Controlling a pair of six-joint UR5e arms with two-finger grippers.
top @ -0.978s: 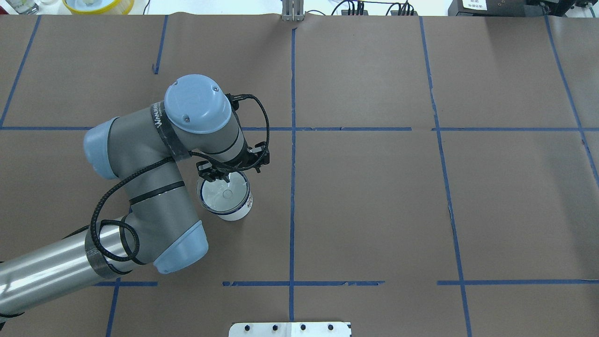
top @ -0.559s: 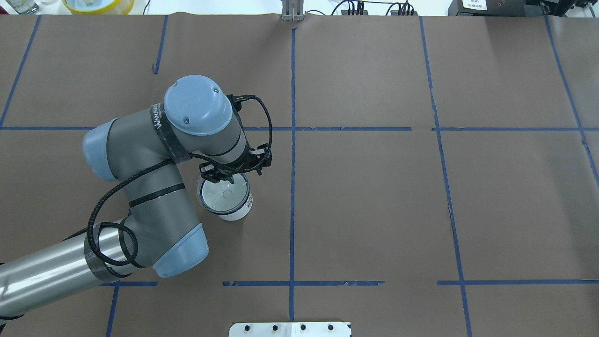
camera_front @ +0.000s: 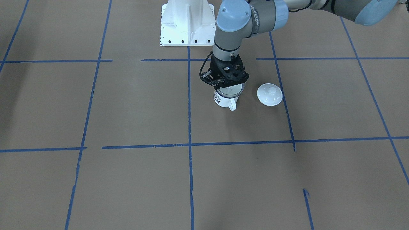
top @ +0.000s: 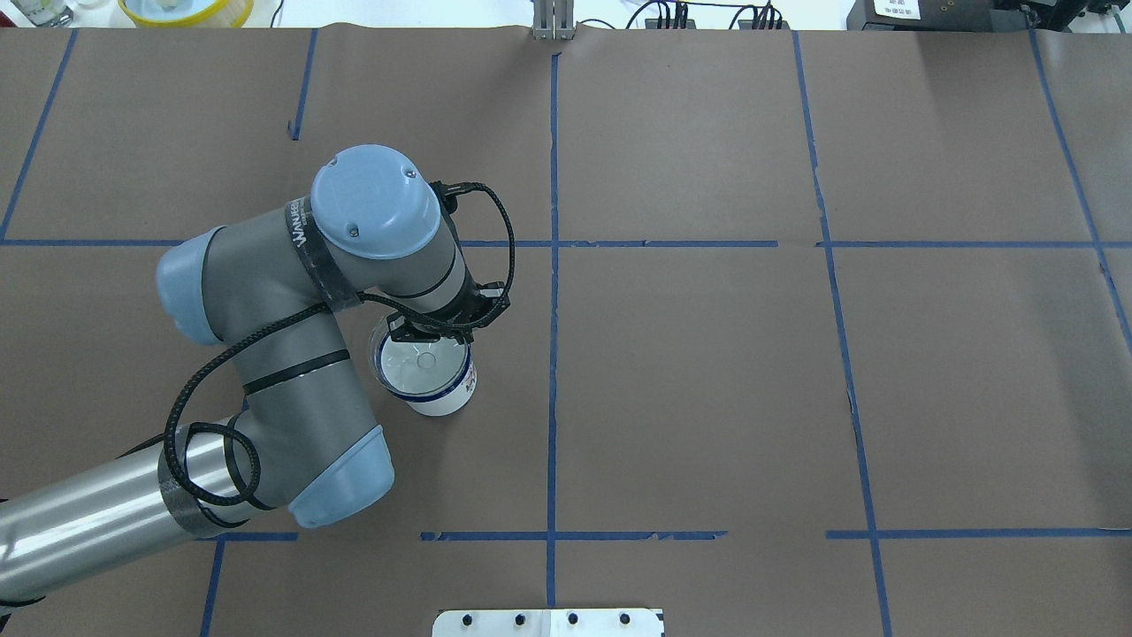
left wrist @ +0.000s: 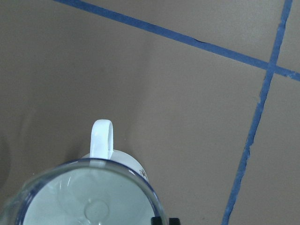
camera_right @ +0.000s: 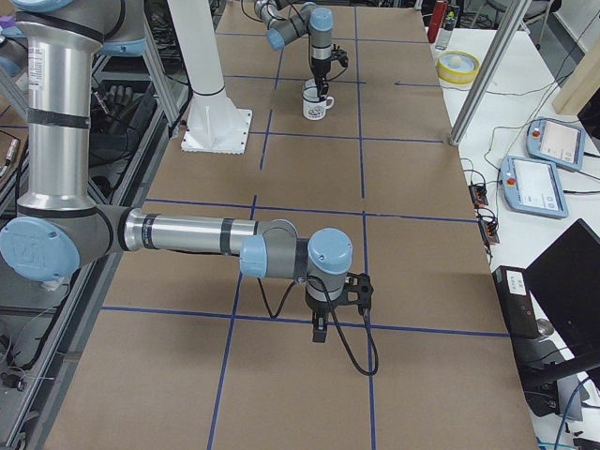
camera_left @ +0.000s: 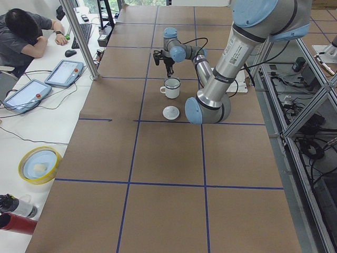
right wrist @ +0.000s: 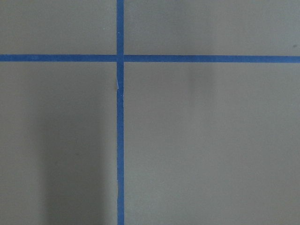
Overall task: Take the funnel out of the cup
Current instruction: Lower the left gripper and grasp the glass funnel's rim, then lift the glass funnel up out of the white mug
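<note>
The cup (camera_front: 223, 99) is a white mug with a dark blue rim, standing upright on the brown table. The clear funnel (camera_front: 233, 91) sits in its mouth. Both also show in the overhead view, the cup (top: 445, 402) and the funnel (top: 420, 367). My left gripper (top: 435, 334) points straight down at the funnel's rim, on the side away from the handle (left wrist: 101, 138). In the left wrist view its fingertips (left wrist: 158, 221) are close together at the funnel (left wrist: 89, 201) rim. My right gripper (camera_right: 319, 333) hangs over bare table far away; it is open.
A white round lid with a knob (camera_front: 269, 94) lies on the table beside the cup, on my left. The white robot base (camera_front: 187, 22) stands behind. A yellow bowl (top: 186, 9) sits beyond the table's far left corner. Blue tape lines cross the brown paper.
My left gripper has stayed at the funnel's rim and its fingers have drawn together. The cup and funnel have not moved.
</note>
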